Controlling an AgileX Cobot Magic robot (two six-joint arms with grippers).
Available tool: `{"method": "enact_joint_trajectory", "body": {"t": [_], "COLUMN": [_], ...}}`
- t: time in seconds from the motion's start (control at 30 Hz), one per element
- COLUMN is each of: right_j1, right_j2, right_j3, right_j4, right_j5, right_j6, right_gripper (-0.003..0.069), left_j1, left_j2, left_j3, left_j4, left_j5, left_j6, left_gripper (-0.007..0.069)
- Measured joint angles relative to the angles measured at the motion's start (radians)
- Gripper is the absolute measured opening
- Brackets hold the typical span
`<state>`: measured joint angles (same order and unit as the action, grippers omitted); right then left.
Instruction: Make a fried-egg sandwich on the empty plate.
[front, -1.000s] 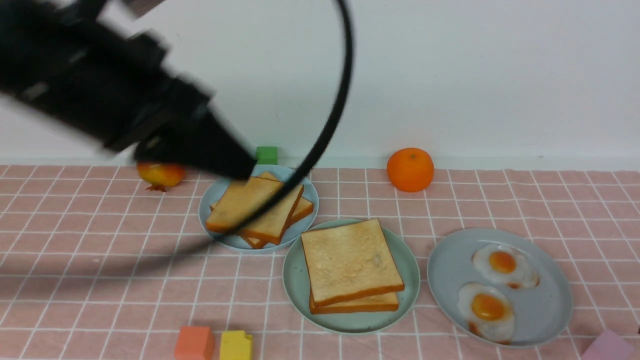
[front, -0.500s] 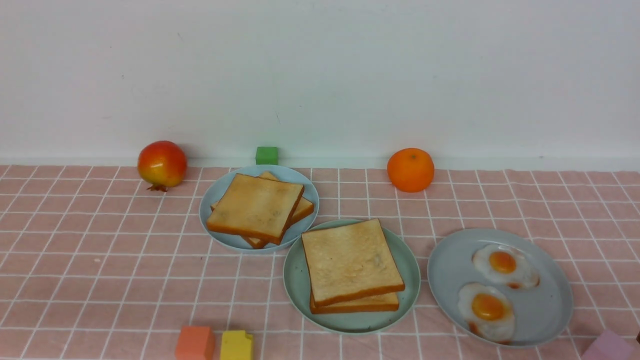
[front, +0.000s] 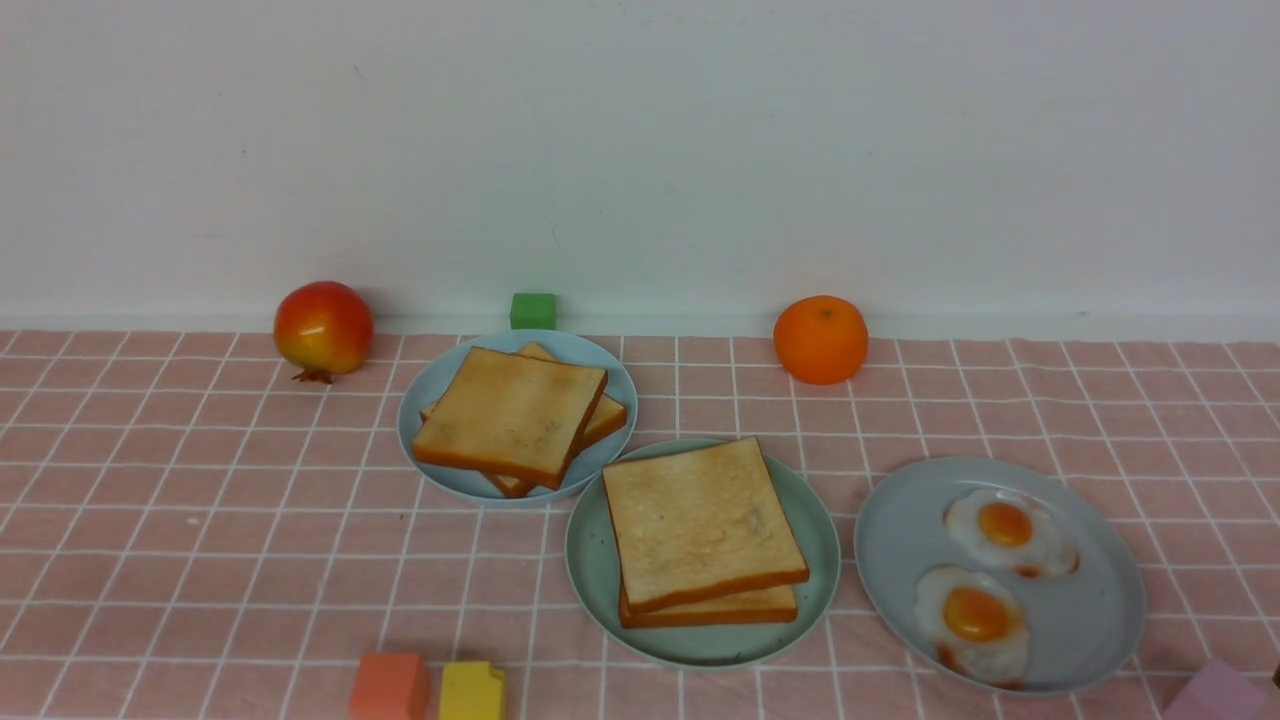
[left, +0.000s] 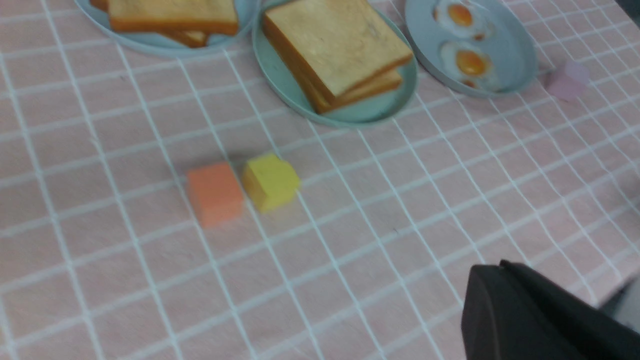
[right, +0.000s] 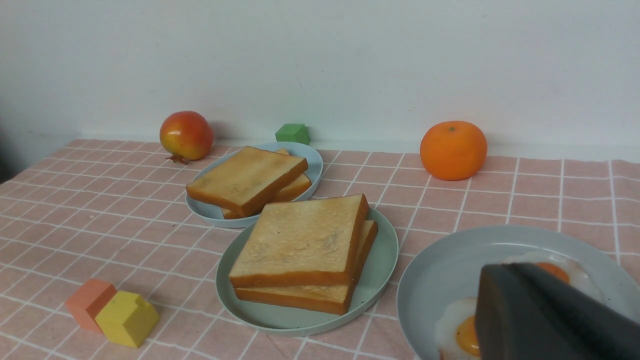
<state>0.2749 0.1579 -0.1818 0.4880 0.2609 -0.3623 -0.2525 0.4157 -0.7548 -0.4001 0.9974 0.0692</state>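
Observation:
The mint-green empty plate (front: 590, 560) sits mid-table and carries two toast slices stacked as the sandwich (front: 700, 525); what lies between the slices is hidden. The left wrist view shows the same plate (left: 380, 107) and stack (left: 335, 45) far ahead of my left gripper (left: 487, 270), which is shut and holds nothing, well above the checked cloth near the table's front. In the right wrist view my right gripper (right: 495, 272) is shut and empty, in front of the fried eggs, with the sandwich (right: 300, 245) off to one side. Neither arm appears in the front view.
A pale blue plate (front: 445, 372) with a loose toast pile stands behind the sandwich to the left. A grey-blue plate (front: 900, 560) on the right holds two fried eggs. A red fruit (front: 323, 327), green block (front: 533, 310) and orange (front: 820, 339) line the wall. Orange (front: 388, 686), yellow (front: 472, 690) and lilac (front: 1215, 693) blocks lie at the front.
A second ago my left arm stretched across the front view over the toast pile; it has pulled back out of that view. The food and plates have not moved.

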Motion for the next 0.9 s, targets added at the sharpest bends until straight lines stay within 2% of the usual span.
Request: {"method": "enact_joint_trajectory", "body": {"t": [0.17, 0.2, 0.27, 0.33, 0.43, 0.63, 0.73, 0.9], "right_j1": [0.000, 0.000, 0.000, 0.000, 0.000, 0.000, 0.000, 0.000], "right_j2": [0.000, 0.000, 0.000, 0.000, 0.000, 0.000, 0.000, 0.000], "right_j3": [0.000, 0.000, 0.000, 0.000, 0.000, 0.000, 0.000, 0.000], "right_j4": [0.001, 0.002, 0.002, 0.002, 0.002, 0.002, 0.002, 0.002], "right_j5": [0.000, 0.001, 0.001, 0.001, 0.001, 0.001, 0.002, 0.002], "right_j6": [0.000, 0.000, 0.000, 0.000, 0.000, 0.000, 0.000, 0.000], "right_gripper": [0.0017, 0.0018, 0.0018, 0.0018, 0.0022, 0.0029, 0.0032, 0.0032], "left_j1": [0.000, 0.000, 0.000, 0.000, 0.001, 0.077, 0.122, 0.129], "left_j2": [-0.025, -0.068, -0.105, -0.194, -0.281, -0.424, -0.425, -0.425], "left_j3": [0.105, 0.173, 0.243, 0.391, 0.523, 0.762, 0.770, 0.770], "left_j4": [0.125, 0.202, 0.286, 0.442, 0.521, 0.462, 0.428, 0.422], "left_j5": [-0.238, -0.357, -0.433, -0.569, -0.637, -0.636, -0.621, -0.617], "left_j6": [-0.047, -0.119, -0.173, -0.268, -0.318, -0.340, -0.334, -0.324], "left_gripper": [0.0013, 0.0013, 0.0013, 0.0013, 0.0013, 0.0013, 0.0013, 0.0013]}}
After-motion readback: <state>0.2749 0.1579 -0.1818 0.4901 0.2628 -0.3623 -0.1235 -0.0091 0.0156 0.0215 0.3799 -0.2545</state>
